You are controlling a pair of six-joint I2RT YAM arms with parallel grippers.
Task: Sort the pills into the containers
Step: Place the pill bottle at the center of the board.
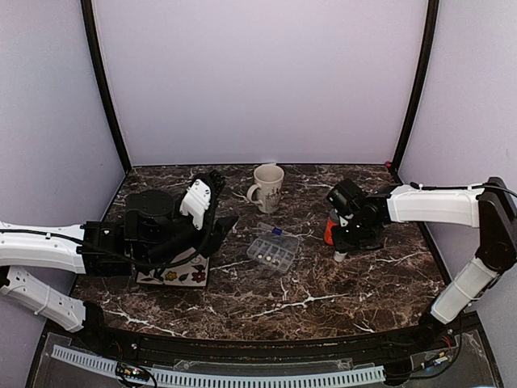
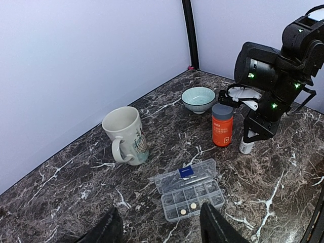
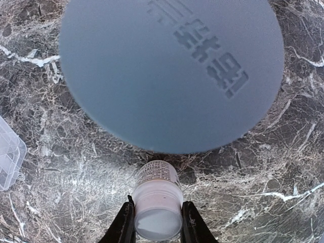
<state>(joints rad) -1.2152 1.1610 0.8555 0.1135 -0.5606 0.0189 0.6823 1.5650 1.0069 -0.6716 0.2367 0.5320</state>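
Dark marbled surface carries the open organiser box [image 1: 272, 251] at its centre, with two pills [image 2: 183, 211] in its near row. At its 3 o'clock the right tool [image 3: 158, 225] is clenched on a small white bottle [image 3: 158, 190] just beside an orange bottle [image 2: 222, 126], while the left tool [image 2: 160, 223] hangs released at 9 o'clock. Best, I judge, to open the right tool now and leave the white bottle standing on the surface.

A dark brown, marble-patterned surface [image 1: 323, 307] veined in white fills the lower half of the top view. Pale lilac walls close it in: a back wall [image 1: 258, 73] across the upper middle, a left wall [image 1: 40, 121] and a right wall [image 1: 477, 97] at the frame's edges. Black posts [image 1: 103, 89] rise at the two rear corners. A white slotted rail [image 1: 242, 377] curves along the bottom edge. The light is soft and even.
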